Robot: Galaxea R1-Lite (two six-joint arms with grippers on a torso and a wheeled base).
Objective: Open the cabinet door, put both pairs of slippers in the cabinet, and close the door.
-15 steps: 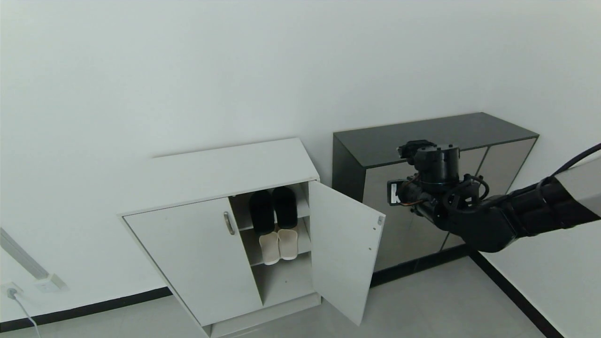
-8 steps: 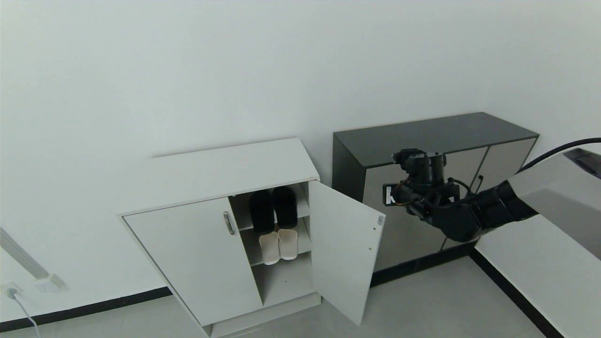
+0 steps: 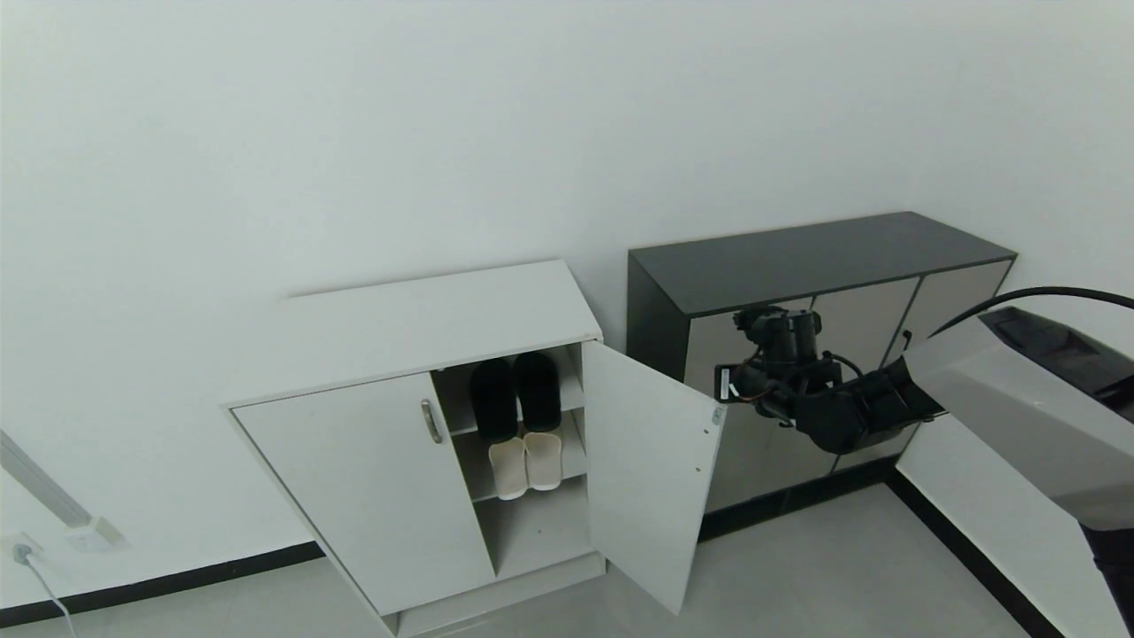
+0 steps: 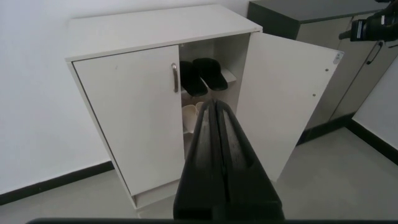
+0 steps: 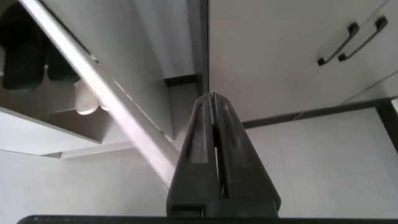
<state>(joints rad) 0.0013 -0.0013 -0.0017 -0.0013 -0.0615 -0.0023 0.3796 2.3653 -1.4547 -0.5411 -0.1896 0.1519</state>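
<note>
The white cabinet [image 3: 425, 328] stands against the wall with its right door [image 3: 647, 461] swung open and its left door shut. Inside, a black pair of slippers [image 3: 516, 394] lies on the upper shelf and a beige pair [image 3: 526, 462] on the shelf below. My right gripper [image 3: 722, 385] is shut and empty, just beside the open door's upper outer corner. In the right wrist view the shut gripper [image 5: 213, 98] points past the door's edge [image 5: 99, 87]. My left gripper [image 4: 215, 104] is shut and empty, held back in front of the cabinet opening, facing the black slippers [image 4: 205, 73].
A dark cabinet [image 3: 815, 248] with grey doors and bar handles [image 5: 354, 40] stands right of the white one, close behind my right arm. A wall socket [image 3: 84, 536] with a cable sits low at the left. Grey floor lies in front.
My right arm has stretched forward and leftward, and its gripper has come down close to the open door's outer edge. The door and slippers have not moved.
</note>
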